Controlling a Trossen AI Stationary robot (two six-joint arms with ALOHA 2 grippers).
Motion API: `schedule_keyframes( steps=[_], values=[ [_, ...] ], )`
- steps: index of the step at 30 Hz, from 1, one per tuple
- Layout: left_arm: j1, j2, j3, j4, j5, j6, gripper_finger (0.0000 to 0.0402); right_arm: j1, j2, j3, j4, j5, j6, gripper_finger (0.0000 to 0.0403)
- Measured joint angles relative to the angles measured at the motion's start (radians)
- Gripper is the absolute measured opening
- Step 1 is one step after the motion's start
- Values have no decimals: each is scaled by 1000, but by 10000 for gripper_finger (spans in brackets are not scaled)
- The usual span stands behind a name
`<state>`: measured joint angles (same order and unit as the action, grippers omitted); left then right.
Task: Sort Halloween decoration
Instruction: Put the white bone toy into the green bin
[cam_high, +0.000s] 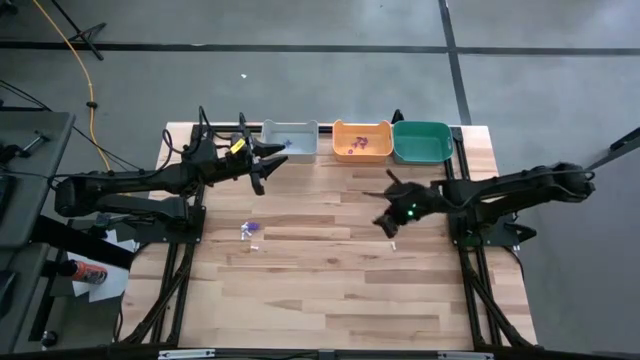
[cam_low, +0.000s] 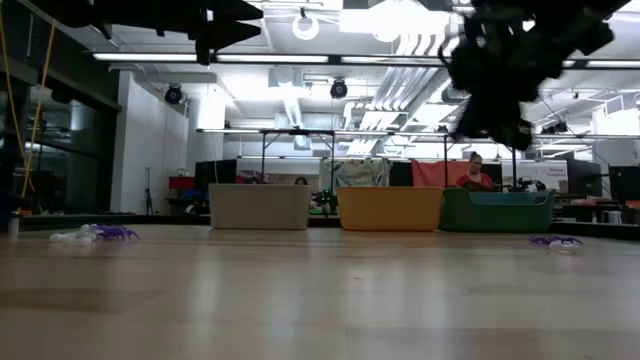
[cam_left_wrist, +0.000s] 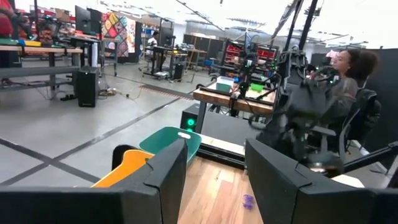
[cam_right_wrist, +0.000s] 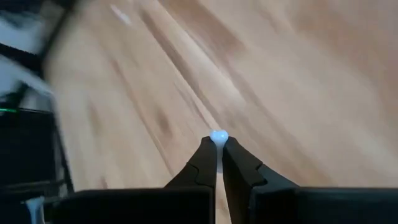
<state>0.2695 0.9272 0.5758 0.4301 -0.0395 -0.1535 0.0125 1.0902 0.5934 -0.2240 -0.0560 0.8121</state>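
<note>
You have a pale bluish trinket pinched at the tips of your right gripper, jaws closed tight on it, above the table in front of the teal bin. More trinkets lie loose on the table; some sit in the orange bin. Your left gripper hangs with its jaws apart and nothing between them, beside the grey bin.

The table is pale wooden planks with a smooth, faintly shiny finish. The grey bin, orange bin and teal bin look like smooth matt plastic.
</note>
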Motion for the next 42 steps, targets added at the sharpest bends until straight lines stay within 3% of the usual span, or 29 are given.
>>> schedule_keyframes(
  steps=[4,9,15,22,42],
  values=[
    [0,0,0,0,-3,-1,154,-44,21,0,266,29,-204,2],
    [0,0,0,1,9,-52,154,-138,69,0,585,40,-318,2],
    [0,1,0,9,157,-113,154,-231,90,4,853,-27,-393,2],
    [0,19,6,33,193,-155,154,-268,88,90,799,-121,-499,2],
    [0,30,22,2,184,-150,154,-269,90,126,733,-131,-525,3]
  ],
)
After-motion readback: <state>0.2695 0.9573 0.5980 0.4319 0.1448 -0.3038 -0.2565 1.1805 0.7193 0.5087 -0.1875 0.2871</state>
